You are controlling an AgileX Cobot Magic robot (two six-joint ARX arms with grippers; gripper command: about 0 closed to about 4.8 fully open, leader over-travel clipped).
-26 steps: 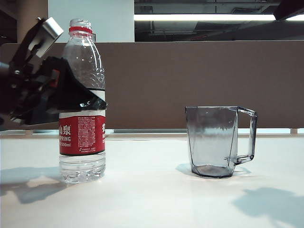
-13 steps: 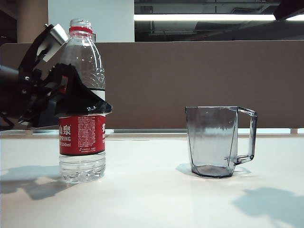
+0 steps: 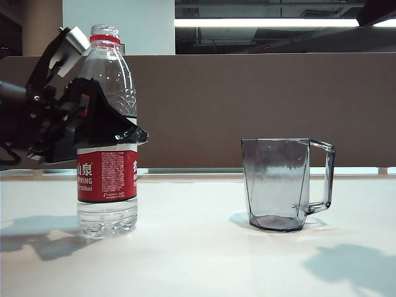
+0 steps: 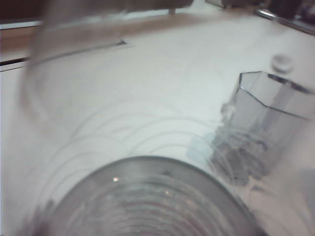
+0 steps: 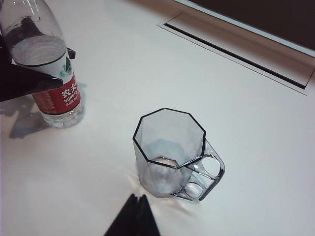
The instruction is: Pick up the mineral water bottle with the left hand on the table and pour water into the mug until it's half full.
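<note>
Left gripper [image 3: 108,127], jaws wide, straddles the upright bottle [image 3: 107,179] at left, mug [image 3: 281,184] mid-right; right gripper [image 5: 133,216] looks shut.

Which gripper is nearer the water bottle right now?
Left. The left gripper stands open around the mineral water bottle just above its label. The right gripper is off beside the mug, well away from the bottle; it is shut.

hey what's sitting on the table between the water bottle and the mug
Nothing: only bare white table lies between the mineral water bottle and the mug in the exterior view, and the right wrist view shows the same.
</note>
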